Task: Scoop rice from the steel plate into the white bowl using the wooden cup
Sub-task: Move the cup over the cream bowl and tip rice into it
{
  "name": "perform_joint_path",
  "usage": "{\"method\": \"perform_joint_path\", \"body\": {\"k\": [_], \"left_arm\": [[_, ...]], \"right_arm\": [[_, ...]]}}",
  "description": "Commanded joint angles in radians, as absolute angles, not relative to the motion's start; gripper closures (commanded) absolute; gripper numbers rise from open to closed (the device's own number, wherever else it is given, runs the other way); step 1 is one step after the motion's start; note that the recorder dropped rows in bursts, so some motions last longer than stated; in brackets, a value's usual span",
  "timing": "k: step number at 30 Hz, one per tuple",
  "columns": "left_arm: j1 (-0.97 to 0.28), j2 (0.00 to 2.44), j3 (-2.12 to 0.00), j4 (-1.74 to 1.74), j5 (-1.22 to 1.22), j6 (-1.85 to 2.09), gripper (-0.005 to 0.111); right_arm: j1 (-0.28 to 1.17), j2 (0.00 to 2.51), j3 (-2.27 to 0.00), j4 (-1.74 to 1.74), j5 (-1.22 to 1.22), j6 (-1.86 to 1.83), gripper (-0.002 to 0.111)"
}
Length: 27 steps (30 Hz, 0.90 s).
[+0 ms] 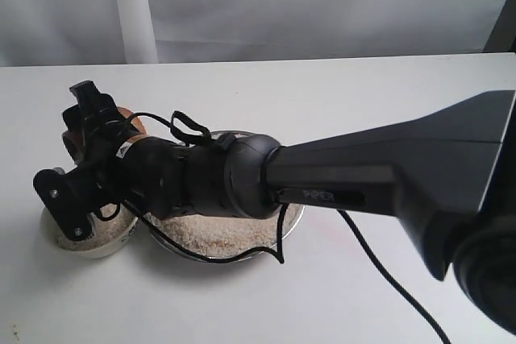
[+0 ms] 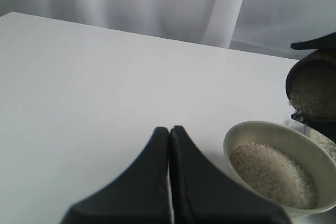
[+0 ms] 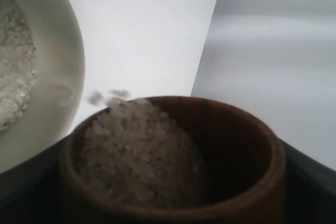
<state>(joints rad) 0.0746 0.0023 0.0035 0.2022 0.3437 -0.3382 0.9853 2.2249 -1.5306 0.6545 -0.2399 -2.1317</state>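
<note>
Aloft, reddish-brown wooden cup (image 3: pixel 236 145), heaped with pale rice (image 3: pixel 136 156), gripped by right pincer (image 3: pixel 170 203), left pincer (image 2: pixel 169 177) closed

steel plate (image 1: pixel 297 217) mostly hidden under arm (image 1: pixel 363 175), wooden cup (image 2: pixel 292 80) cut by frame edge, blurred specks, perhaps rice (image 3: pixel 110 96)

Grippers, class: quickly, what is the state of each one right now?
Left gripper: closed, holding nothing.
Right gripper: closed on the wooden cup, which holds rice.

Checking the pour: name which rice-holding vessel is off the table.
The wooden cup, held tilted in the air; the white bowl and steel plate both rest on the table.
</note>
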Motion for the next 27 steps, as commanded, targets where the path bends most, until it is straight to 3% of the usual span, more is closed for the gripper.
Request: {"method": "perform_joint_path", "body": {"k": [1, 27], "left_arm": [[0.070, 0.000, 0.000, 0.196, 0.337, -0.340, 0.107], [0.070, 0.000, 0.000, 0.196, 0.337, -0.340, 0.107]], "right_arm": [[0.987, 2.227, -1.537, 0.567, -0.278, -2.147, 0.108], [0.987, 2.240, -1.537, 0.262, -0.329, -2.144, 0.108]]}}
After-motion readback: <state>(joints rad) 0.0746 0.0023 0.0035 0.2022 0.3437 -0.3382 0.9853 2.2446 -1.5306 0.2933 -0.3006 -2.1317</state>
